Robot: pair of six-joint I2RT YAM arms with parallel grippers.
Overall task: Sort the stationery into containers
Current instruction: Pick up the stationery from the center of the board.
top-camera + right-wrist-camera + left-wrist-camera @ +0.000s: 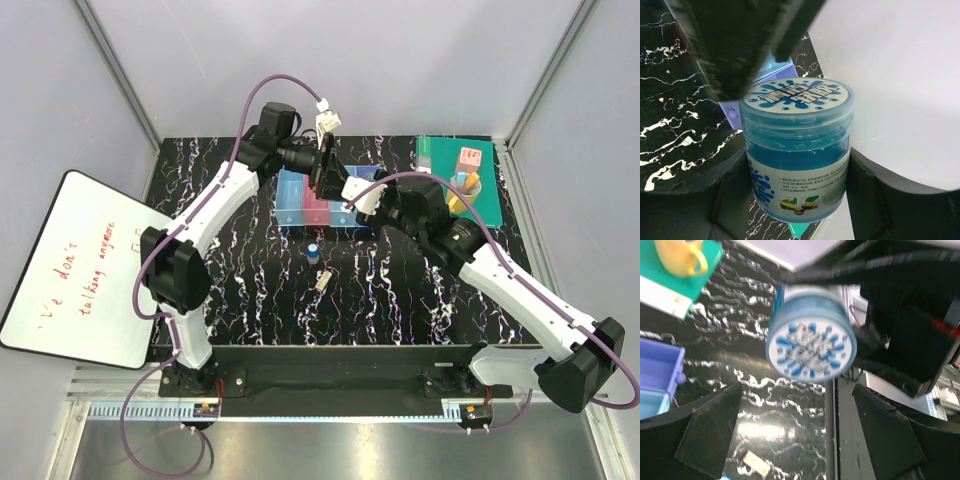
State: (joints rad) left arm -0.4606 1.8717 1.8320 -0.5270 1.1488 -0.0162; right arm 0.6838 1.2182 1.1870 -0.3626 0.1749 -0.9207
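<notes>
My right gripper [357,192] is shut on a round blue jar [797,155] with a blue-and-white lid and holds it in the air beside the row of translucent bins [298,200]. In the left wrist view the jar [811,337] shows lid-first, blurred. My left gripper [325,172] is open and empty, high above the bins and facing the jar. A small blue cylinder [313,250] and a pale clip-like piece [322,281] lie on the black table in front of the bins. The blue-and-white packet is not in view.
A green book [460,180] at the back right carries a yellow mug [466,188] and a pink cube [468,157]. A whiteboard [80,265] lies off the table's left edge. The two grippers are close together over the bins.
</notes>
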